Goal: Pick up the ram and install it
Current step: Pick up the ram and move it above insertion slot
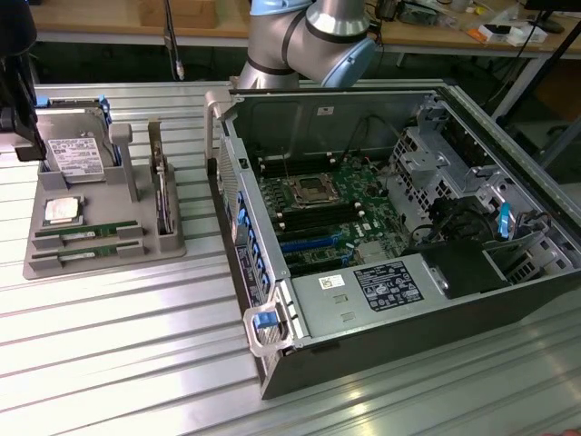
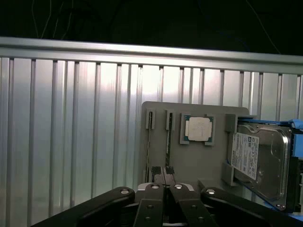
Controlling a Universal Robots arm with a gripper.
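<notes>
Clearly, in the exterior view both memory sticks lie in a grey tray (image 1: 109,266) on the ribbed metal table (image 1: 136,345), at the exterior view's left. The outer ram stick (image 1: 86,253) sits on edge in the slot along the tray's front rim. The inner ram stick (image 1: 80,233) sits in the parallel slot just behind it. A square silver processor (image 1: 62,211) rests flat behind the sticks, and a hard drive (image 1: 77,154) leans in its holder at the tray's back. A card with a metal bracket (image 1: 162,195) stands upright at the tray's end nearest the computer case (image 1: 272,359). The case lies open on its side, well apart from the tray, with its motherboard (image 1: 318,213) exposed. The arm's grey and blue joints (image 1: 309,36) rise behind the case.

In the wrist view the gripper (image 2: 163,172) is clenched, its ribbed fingertips (image 2: 156,171) pressed together with nothing between them. It appears over the tray's near end, roughly in line with the end of the inner ram stick (image 2: 168,139). It hangs well above the stick and does not touch it. The outer ram stick (image 2: 150,137) shows as a thin dark line in the neighbouring slot by the tray's edge. The processor sits just beside the inner stick, and the hard drive stands beyond it.
</notes>
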